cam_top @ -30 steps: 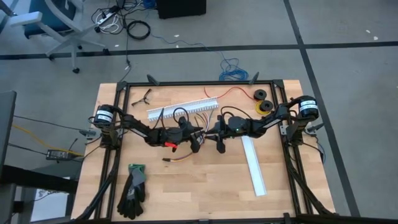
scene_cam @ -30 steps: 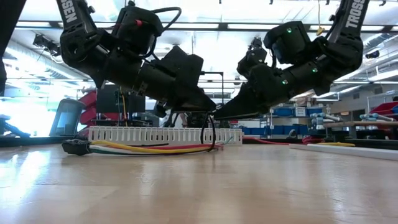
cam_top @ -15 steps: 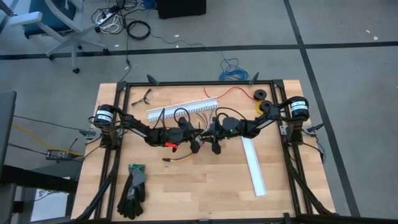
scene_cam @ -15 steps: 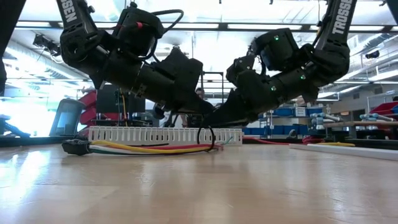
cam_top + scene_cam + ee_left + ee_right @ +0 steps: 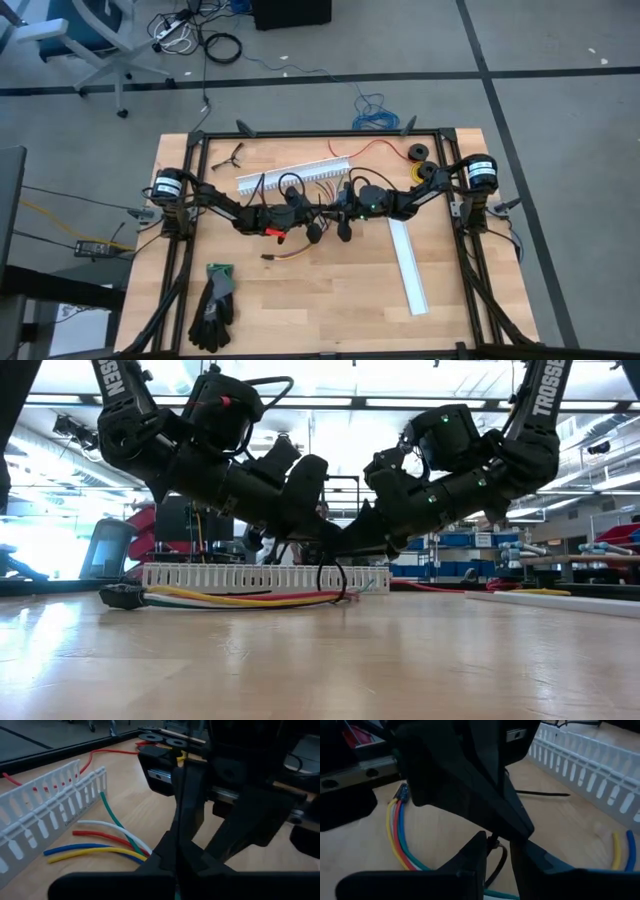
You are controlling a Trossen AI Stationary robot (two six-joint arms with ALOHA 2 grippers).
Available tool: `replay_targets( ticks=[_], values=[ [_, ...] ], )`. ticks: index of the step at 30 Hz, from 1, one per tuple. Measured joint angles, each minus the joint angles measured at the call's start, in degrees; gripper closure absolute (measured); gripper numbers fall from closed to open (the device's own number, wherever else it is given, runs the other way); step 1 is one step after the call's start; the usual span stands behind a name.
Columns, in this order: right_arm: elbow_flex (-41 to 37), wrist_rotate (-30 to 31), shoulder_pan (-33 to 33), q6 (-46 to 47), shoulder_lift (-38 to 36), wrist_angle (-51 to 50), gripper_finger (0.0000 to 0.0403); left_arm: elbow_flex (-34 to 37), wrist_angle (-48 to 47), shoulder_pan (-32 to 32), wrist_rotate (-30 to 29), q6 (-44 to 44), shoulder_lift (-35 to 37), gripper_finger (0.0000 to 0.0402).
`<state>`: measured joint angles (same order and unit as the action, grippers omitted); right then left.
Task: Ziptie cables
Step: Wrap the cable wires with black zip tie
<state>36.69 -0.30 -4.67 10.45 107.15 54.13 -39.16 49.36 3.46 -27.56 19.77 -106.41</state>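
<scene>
The cables (image 5: 240,599) lie flat on the bench (image 5: 320,660), just in front of the white slotted channel (image 5: 265,578), with a black zip tie (image 5: 333,580) looped over them near their loose ends. Above that loop the 2 grippers meet. The left gripper (image 5: 318,214) has its jaws clenched, apparently on the strap of the tie, though the dark parts overlap and the contact itself is hard to see. The right gripper (image 5: 332,213) sits nose to nose with it, jaws standing slightly parted around the tie; whether they grip it I cannot tell.

To cinch well, 1 gripper should likely hold the head of the tie steady while the other draws the tail straight along its own line, keeping all the wires inside the loop.

The wires are thin, round, glossy and limp: yellow, green, blue, white and red, curving gently and fanning apart beside the channel. They end in a small dark connector (image 5: 122,596) at the end far from the loop. The channel is rigid plastic with a comb of upright teeth. The bench is pale, smooth wood.
</scene>
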Motion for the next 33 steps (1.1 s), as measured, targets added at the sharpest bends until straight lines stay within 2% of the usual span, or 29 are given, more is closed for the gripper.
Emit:
replay_targets(
  ticks=[11,19,26,33],
  values=[
    [1.96,-1.43,-0.44,-1.36,0.07,-3.45,0.0333,0.00,0.23,0.00,0.38,0.06,0.02,0.0401],
    [2.43,-0.78,-0.48,-2.11,0.11,-4.92,0.0394,0.00,0.51,0.03,0.48,0.18,-0.01,0.0401],
    [2.67,-0.47,0.95,-2.12,0.31,-9.07,0.0398,0.00,1.05,-0.04,-0.84,-0.67,-0.13,0.0401],
    [2.71,0.14,3.67,-2.64,0.33,-14.49,0.0401,0.00,1.86,0.03,-4.58,-1.38,-0.13,0.0401]
  ],
)
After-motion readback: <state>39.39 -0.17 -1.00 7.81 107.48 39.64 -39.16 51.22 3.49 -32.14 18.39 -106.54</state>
